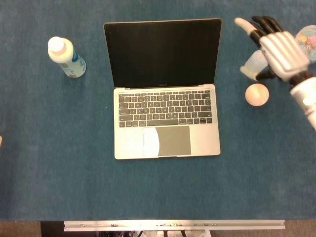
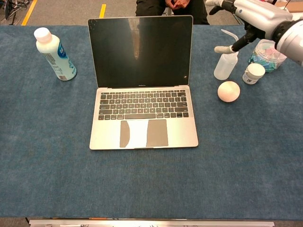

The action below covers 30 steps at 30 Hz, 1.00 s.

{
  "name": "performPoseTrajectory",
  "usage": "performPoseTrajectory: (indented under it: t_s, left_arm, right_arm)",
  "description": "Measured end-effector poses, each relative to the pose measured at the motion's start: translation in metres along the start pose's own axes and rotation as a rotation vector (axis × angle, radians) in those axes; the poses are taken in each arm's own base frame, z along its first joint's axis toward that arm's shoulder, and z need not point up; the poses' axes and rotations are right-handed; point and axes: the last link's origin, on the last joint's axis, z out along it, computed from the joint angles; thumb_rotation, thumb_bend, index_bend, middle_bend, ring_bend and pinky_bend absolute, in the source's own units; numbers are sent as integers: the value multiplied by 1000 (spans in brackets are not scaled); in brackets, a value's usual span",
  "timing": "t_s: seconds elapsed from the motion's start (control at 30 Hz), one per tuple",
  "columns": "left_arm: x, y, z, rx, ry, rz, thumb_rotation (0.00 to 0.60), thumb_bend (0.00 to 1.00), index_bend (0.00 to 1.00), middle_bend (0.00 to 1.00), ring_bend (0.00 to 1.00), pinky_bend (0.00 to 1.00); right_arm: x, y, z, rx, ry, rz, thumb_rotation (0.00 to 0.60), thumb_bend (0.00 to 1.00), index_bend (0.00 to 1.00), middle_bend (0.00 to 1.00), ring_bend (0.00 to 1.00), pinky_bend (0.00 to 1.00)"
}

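Observation:
An open silver laptop (image 1: 165, 113) (image 2: 142, 109) with a dark screen sits mid-table. My right hand (image 1: 279, 49) (image 2: 253, 13) hovers at the far right with fingers spread, holding nothing. It hangs over a clear squeeze bottle (image 1: 253, 63) (image 2: 225, 64), its thumb close to the bent nozzle. A cream-coloured ball (image 1: 256, 94) (image 2: 228, 91) lies just in front of the bottle. Of my left hand only a pale sliver (image 1: 0, 141) shows at the left edge of the head view, far from everything.
A white bottle with a blue label (image 1: 66, 58) (image 2: 53, 54) stands at the far left. A small white-lidded jar (image 2: 255, 72) and a clear tub of coloured items (image 2: 270, 52) stand below my right hand and wrist. A metal rail (image 1: 173, 225) marks the table's front edge.

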Motion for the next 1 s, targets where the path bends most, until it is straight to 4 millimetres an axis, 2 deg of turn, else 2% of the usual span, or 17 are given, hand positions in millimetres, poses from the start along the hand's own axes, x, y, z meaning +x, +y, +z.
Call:
performPoseTrajectory:
  t_s: [0.3, 0.6, 0.8, 1.0]
  left_arm:
    - [2, 1, -1, 4, 10, -4, 600, 246, 226, 159, 94, 82]
    - [4, -1, -1, 16, 16, -3, 600, 246, 226, 159, 93, 82]
    - [4, -2, -2, 24, 15, -1, 600, 246, 226, 159, 94, 82]
    - [6, -3, -1, 29, 21, 2, 600, 246, 226, 159, 94, 82]
  right_arm:
    - [3, -24, 41, 27, 0, 7, 600, 223, 61, 178, 28, 31]
    - [-1, -38, 69, 16, -53, 20, 600, 223, 61, 178, 27, 31]
    - [-8, -44, 83, 6, -82, 31, 600, 223, 61, 178, 28, 31]
    - [-15, -48, 85, 10, -110, 27, 600, 223, 61, 178, 36, 31]
